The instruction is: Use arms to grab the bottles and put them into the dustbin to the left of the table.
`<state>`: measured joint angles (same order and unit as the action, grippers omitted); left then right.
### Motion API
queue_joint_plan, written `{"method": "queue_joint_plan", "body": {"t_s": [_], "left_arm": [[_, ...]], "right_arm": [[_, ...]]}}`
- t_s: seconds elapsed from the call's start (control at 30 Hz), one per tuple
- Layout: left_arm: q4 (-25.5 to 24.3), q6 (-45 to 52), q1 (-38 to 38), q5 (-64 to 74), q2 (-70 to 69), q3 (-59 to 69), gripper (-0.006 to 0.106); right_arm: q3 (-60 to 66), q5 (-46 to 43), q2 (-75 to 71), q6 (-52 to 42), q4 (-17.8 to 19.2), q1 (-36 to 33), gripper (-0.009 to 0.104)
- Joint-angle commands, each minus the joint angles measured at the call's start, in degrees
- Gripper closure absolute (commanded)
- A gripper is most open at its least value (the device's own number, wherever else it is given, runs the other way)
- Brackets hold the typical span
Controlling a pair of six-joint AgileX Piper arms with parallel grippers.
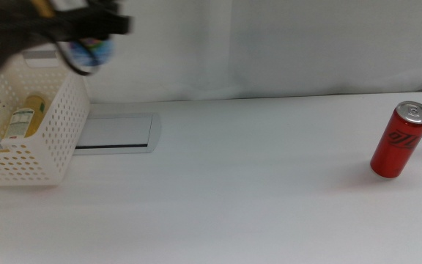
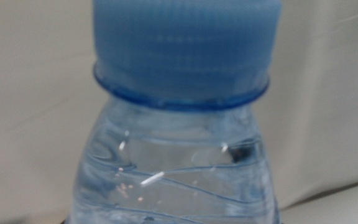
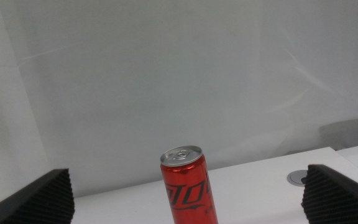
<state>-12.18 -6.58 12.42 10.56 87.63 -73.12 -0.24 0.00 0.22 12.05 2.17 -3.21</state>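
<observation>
While the left gripper (image 1: 97, 29) hangs blurred above the white perforated plastic dustbin (image 1: 57, 139), the small clear water bottle with the blue cap (image 2: 182, 124) fills its wrist view, evidently clamped between jaws I cannot see; below and to the left of it, the yellow juice bottle with the green-white label (image 1: 26, 116) already lies inside the bin; I'd say one bottle is done and the second still needs carrying further left and lowering before releasing; the right gripper (image 3: 185, 199) waits wide open and empty, with the red soda can (image 3: 188, 185) standing on the white table (image 1: 233, 191) just ahead of it.
</observation>
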Motion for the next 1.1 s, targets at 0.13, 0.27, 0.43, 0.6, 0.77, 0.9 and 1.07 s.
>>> {"method": "queue_joint_plan", "body": {"t_s": [0.13, 0.27, 0.43, 0.6, 0.77, 0.9, 1.07], "left_arm": [[1.7, -0.3, -9.0, 14.9, -4.7, -1.6, 0.103], [5.6, -0.5, -15.9, 20.3, -4.3, -3.3, 0.103], [7.0, -0.4, -21.5, 21.5, -2.8, -3.8, 0.103], [7.0, -0.1, -22.7, 18.8, 2.8, -3.9, 0.103], [7.1, -0.1, -22.7, 15.0, 8.3, -4.0, 0.103], [7.1, -0.1, -22.7, 14.3, 12.7, -5.2, 0.103], [6.9, -0.1, -22.7, 14.0, 16.8, -6.9, 0.103]], "right_arm": [[2.4, -0.6, -1.9, -0.3, 0.7, 0.3, -0.008], [2.4, -0.7, -1.9, -0.3, 0.7, 0.3, -0.008], [2.4, -0.7, -1.9, 0.0, 0.7, 0.3, -0.008], [2.4, -0.7, -1.9, 0.0, 0.4, 0.3, -0.008], [2.4, -0.7, -1.9, 0.0, 0.3, 0.3, -0.008], [2.4, -0.7, -1.9, 0.0, 0.3, 0.3, -0.008], [2.4, -0.7, -1.9, 0.0, 0.3, 0.3, -0.008]]}}
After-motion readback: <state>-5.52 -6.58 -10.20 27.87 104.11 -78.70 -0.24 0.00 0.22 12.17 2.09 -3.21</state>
